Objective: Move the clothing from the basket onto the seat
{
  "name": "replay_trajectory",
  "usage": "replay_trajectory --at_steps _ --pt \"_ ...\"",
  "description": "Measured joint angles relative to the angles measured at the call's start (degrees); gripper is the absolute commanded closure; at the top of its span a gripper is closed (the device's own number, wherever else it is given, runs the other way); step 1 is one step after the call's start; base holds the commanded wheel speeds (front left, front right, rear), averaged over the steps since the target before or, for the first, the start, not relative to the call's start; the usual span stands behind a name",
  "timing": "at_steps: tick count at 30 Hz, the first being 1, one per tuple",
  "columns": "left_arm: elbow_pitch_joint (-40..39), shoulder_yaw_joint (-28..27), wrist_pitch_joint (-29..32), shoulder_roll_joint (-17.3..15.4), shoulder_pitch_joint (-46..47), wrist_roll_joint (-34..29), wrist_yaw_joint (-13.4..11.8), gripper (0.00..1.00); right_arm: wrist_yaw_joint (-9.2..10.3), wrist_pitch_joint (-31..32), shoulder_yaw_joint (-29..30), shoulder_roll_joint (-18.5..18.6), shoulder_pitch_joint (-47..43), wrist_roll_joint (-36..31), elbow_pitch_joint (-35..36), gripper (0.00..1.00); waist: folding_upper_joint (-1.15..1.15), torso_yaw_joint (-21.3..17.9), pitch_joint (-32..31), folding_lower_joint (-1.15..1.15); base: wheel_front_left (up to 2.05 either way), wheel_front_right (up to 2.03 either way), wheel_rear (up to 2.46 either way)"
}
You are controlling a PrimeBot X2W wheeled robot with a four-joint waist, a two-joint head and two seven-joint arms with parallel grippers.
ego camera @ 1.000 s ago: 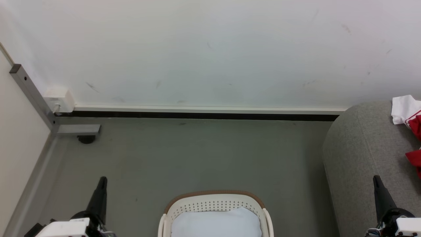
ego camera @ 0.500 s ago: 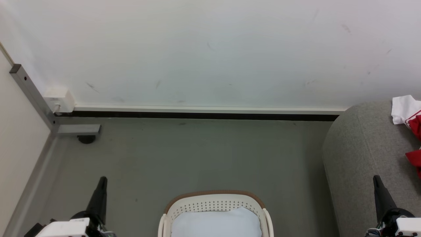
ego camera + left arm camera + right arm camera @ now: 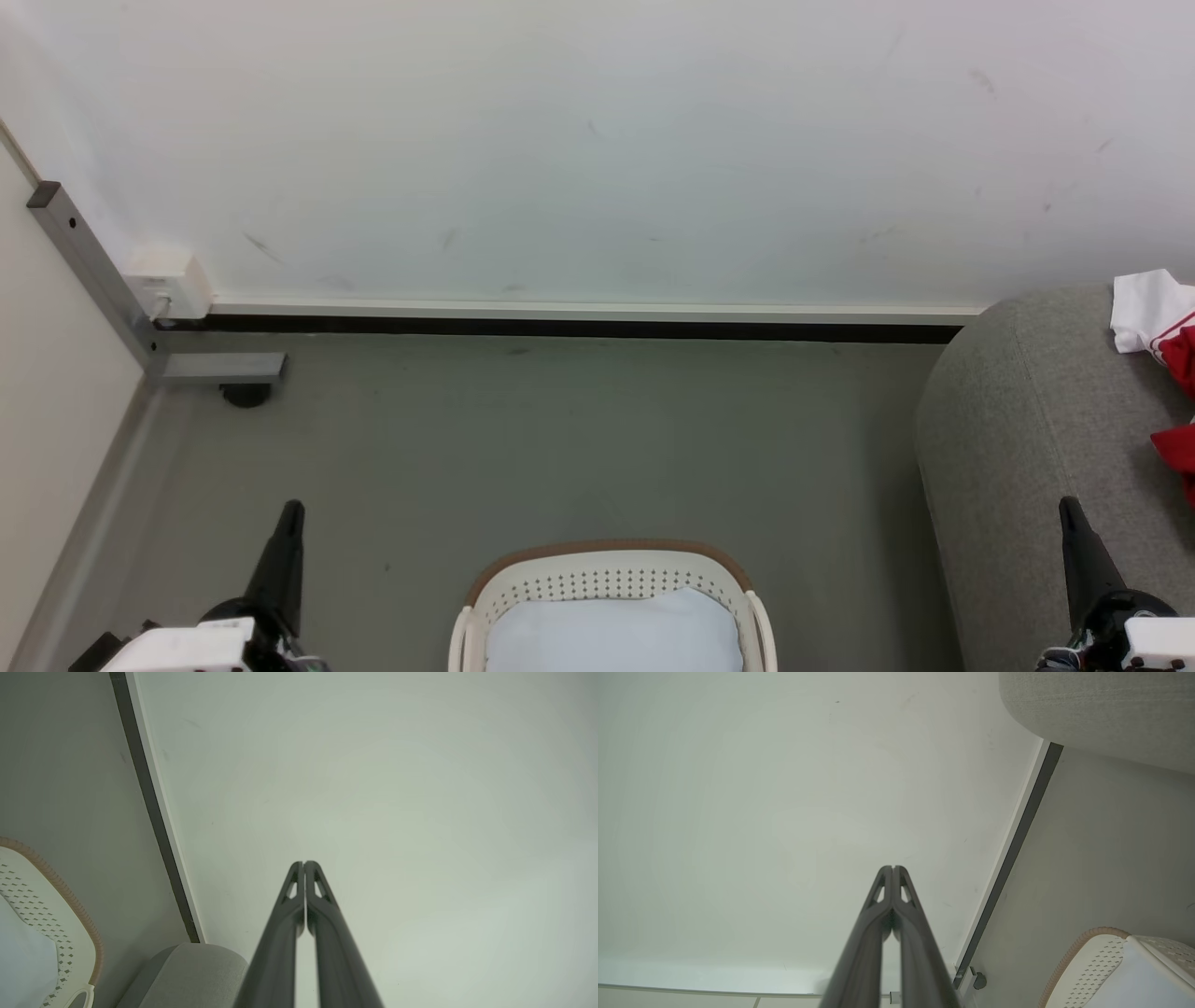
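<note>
Between your two grippers, back from their tips, sits the basket [image 3: 607, 546], and all I can see in it is the pale pad [image 3: 611, 635]. Its near half is cut off by the frame, so don't assume it's empty. Your left gripper [image 3: 291, 511] and right gripper [image 3: 1067, 506] both have fingers pressed together, nothing held, pointing at the wall [image 3: 597, 140]. The clothing [image 3: 1178, 450] is up and right of the right gripper, lying on the seat [image 3: 1027, 420]: red, with a white piece beyond it, running out of frame. Looks close to done, I'd say. Risks: you dive into the basket and pinch the pad instead of a garment, since it's soft and on top. You go in with jaws closed and just shove fabric down. Or you swing the right arm outward and its fingers snag the clothing or rub the seat's rounded arm, which it overlaps in the head view, dragging a garment off. Tilt the head down and check the basket first.
</note>
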State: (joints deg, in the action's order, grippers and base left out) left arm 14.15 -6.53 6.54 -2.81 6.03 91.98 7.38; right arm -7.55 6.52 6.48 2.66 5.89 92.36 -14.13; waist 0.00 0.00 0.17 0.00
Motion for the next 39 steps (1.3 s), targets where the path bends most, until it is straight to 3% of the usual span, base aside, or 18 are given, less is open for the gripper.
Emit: replay_trajectory --at_steps 39 --pt "0.0 0.0 0.0 0.0 0.0 0.0 0.0 1.0 0.0 0.0 0.0 0.0 0.0 0.0 0.0 1.0 0.0 0.0 0.0 0.0 0.0 0.0 0.0"
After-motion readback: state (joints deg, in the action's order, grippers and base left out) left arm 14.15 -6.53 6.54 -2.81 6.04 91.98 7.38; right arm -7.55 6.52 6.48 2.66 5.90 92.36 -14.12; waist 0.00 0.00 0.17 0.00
